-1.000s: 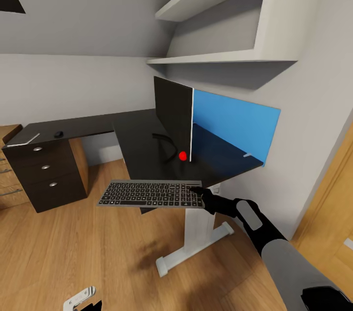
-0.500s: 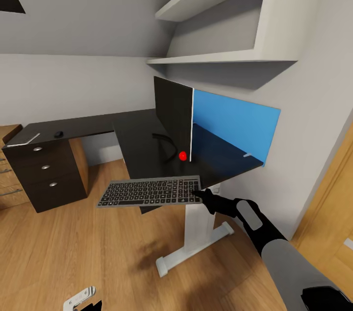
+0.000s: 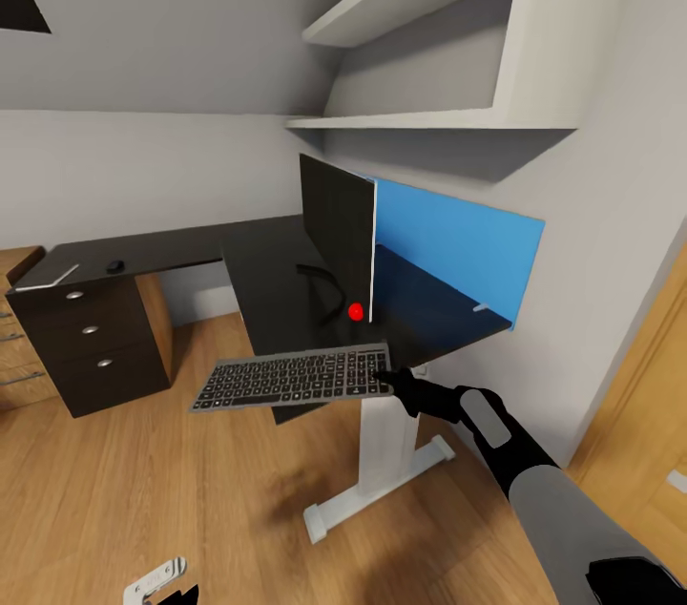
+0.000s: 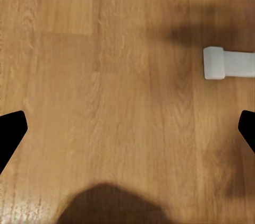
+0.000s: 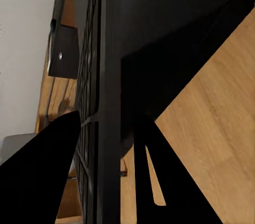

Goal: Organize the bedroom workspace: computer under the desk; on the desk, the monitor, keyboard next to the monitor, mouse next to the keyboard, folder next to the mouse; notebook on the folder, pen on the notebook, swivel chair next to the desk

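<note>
As right claw point(image 3: 389, 380) grips keyboard point(image 3: 291, 378), no lettering legible

I see even, soft light and slightly soft renders. Blurry shadows fall on the wood floor point(image 3: 143, 490), lower centre. The desk point(image 3: 277, 271) top gleams faintly.

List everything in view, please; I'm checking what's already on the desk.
desk: 1, black top, white legs, against wall
drawer unit: 1, dark, under desk's far end
monitor: 1, black, on desk
keyboard: 1, dark grey, held at desk's front edge
mouse: 1, black, desk's far end
wall panel: 1, blue, behind monitor
shelves: 2, white, above
right gripper: jaws shut on keyboard's end
left gripper: jaws open over floor
</note>
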